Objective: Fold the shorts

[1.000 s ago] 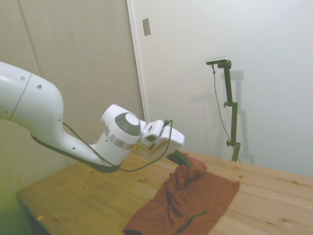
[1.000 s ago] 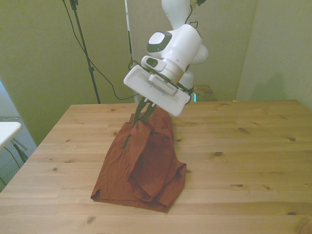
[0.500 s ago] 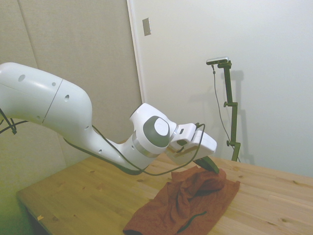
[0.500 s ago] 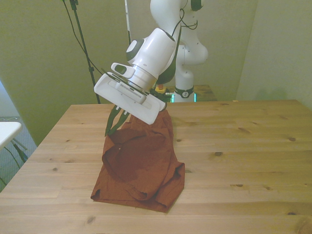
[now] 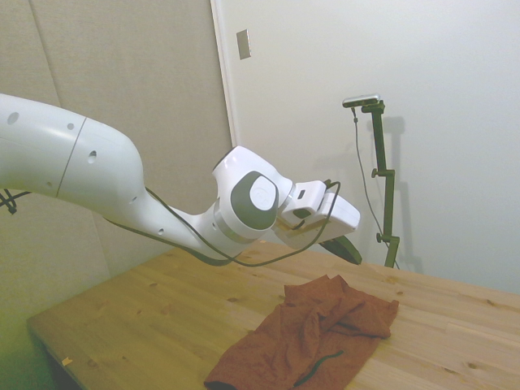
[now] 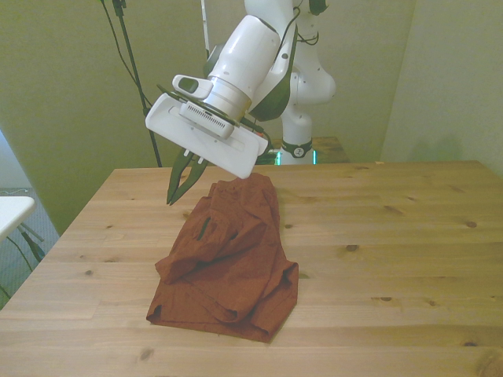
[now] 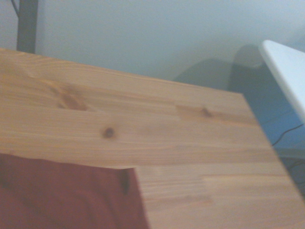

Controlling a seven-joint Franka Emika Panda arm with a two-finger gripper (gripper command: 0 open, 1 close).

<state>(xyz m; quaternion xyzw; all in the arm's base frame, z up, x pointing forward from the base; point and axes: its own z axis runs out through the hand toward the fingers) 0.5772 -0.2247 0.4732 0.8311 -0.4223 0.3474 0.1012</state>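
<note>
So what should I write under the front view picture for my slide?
Robot fingers hang empty above rumpled red shorts on a wooden table.

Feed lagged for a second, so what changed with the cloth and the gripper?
The gripper let go of the shorts and rose clear, toward the front view's left. The lifted flap dropped onto the pile. The rest of the shorts stayed put on the table.

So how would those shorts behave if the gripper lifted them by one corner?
The shorts would probably hang limp: they lie in soft, rumpled folds on the table, holding no shape. They look light, thin cloth, so one pinch should likely lift them. The folded layers may slide apart, as nothing pins them.
</note>
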